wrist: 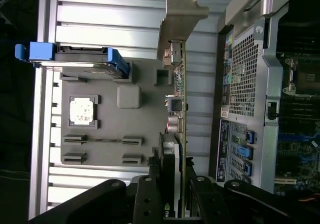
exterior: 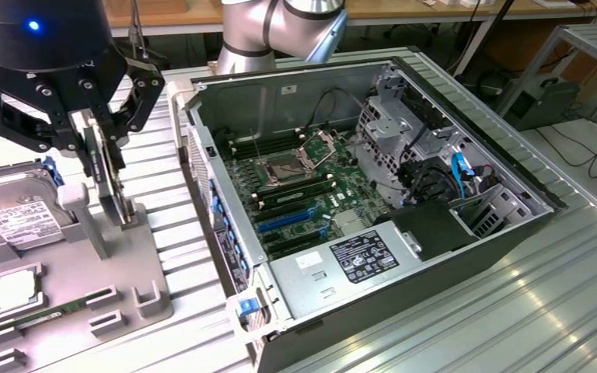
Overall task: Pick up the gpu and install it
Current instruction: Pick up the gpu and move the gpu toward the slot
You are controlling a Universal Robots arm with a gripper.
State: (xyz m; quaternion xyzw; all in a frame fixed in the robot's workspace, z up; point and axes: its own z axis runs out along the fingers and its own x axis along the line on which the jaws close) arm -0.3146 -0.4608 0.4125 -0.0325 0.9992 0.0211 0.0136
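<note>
Over at the exterior view's left, the black tool (exterior: 99, 128) is clamped on the gpu (exterior: 109, 183), its fingers (wrist: 150, 189) pressing both faces of the thin card. The gpu (wrist: 178, 108) stands upright on its edge, with its silver bracket (wrist: 177, 13) at the end away from the tool. Its lower end sits at the posts of a grey parts tray (exterior: 122, 272); whether it touches them cannot be told. A hard drive (exterior: 13, 214) stands on the same tray, and a memory stick (exterior: 50, 315) lies nearby. Beside the tray, on the slatted metal counter (exterior: 485, 311), an open computer case (exterior: 382, 194) shows its motherboard (exterior: 298, 186).
</note>
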